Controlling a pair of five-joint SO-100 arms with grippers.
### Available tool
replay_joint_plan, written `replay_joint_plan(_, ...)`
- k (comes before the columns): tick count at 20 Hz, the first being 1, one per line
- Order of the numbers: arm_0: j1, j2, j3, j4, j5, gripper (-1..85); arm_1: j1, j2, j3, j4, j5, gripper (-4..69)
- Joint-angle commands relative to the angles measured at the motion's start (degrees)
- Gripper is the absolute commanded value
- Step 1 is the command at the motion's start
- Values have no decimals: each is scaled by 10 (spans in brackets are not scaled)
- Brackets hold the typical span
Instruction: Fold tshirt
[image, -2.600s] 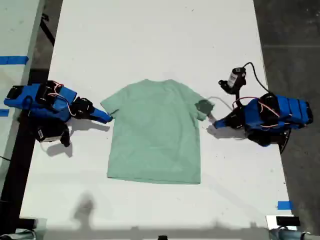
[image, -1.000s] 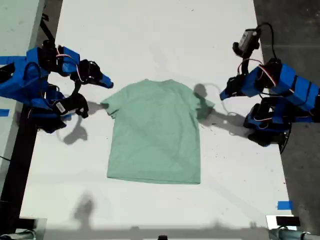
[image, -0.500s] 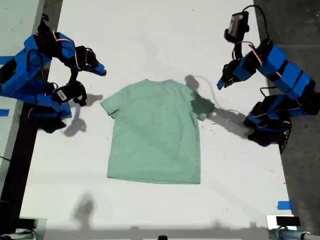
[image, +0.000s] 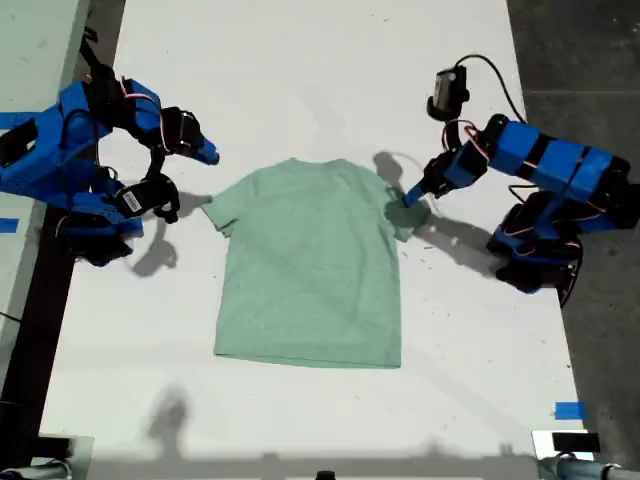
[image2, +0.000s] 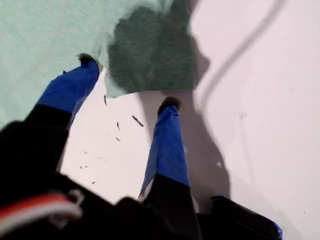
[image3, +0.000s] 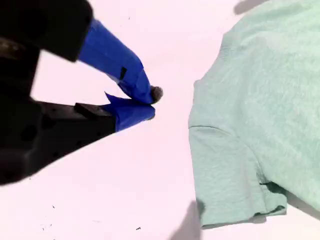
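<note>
Lying flat: the tshirt (image: 310, 265) is spread on the white table (image: 300, 80), near the table's middle in the exterior view.
Long axis: it runs from the collar, toward the top of the exterior view, to the straight hem, toward the bottom of that view.
Sleeves: one is pointed to the exterior view's left, the other to the exterior view's right; the one at that view's right lies in shadow.
Cloth: pale mint green, lightly wrinkled, no print seen.
First gripper: my first gripper (image2: 131, 102) is seen at the sleeve on the exterior view's right (image: 412, 197); its jaws are parted wide, one tip at the sleeve's edge over the cloth, the other over bare table just beside the sleeve. Nothing is gripped.
Second gripper: my second gripper (image3: 150, 102) is seen at the exterior view's left (image: 205, 153), over bare table, near the other sleeve and apart from it. Its blue tips are nearly together, with nothing between them.
</note>
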Motion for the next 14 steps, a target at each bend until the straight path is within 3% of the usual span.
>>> replay_joint_plan(1,7,21,2,-18,-12,7,3,2,47,-76,-4,275)
replay_joint_plan(7,7,10,3,-36,-12,3,21,-118,66,-155,-4,285)
replay_joint_plan(11,10,7,10,-40,-14,2,36,-163,32,-149,-18,263)
replay_joint_plan(12,10,7,11,-40,-14,2,39,-175,24,-145,-21,226)
replay_joint_plan(13,10,6,11,-42,-14,1,39,-184,17,-142,-21,79)
replay_joint_plan(14,11,6,11,-42,-14,1,38,-186,13,-139,-18,-6)
